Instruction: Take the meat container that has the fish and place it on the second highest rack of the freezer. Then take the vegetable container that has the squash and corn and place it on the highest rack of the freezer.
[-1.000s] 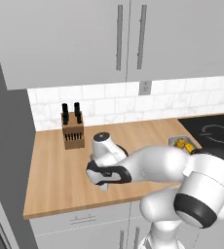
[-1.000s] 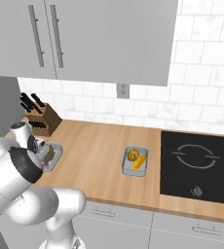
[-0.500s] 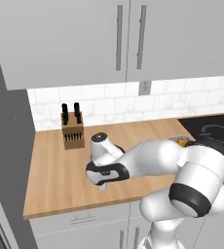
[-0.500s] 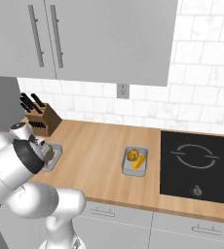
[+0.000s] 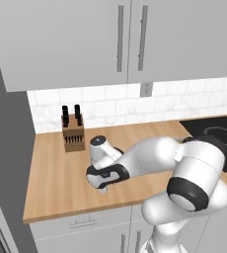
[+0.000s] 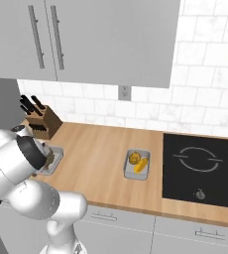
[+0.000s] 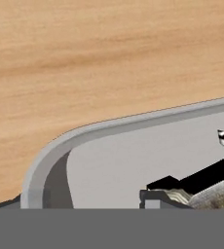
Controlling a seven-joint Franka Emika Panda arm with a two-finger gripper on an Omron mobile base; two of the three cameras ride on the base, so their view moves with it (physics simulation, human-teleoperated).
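The robot's hand is down low over the grey meat container (image 6: 53, 159) near the left end of the wooden bench (image 6: 101, 163), just in front of the knife block (image 5: 73, 133). Up close, the container's rounded corner (image 7: 50, 155) sits flat on the wood, with a bit of fish (image 7: 216, 192) inside. I cannot tell how wide the pincer is. The vegetable container (image 6: 138, 164) with yellow corn sits mid-bench, beside the black stove (image 6: 205, 168).
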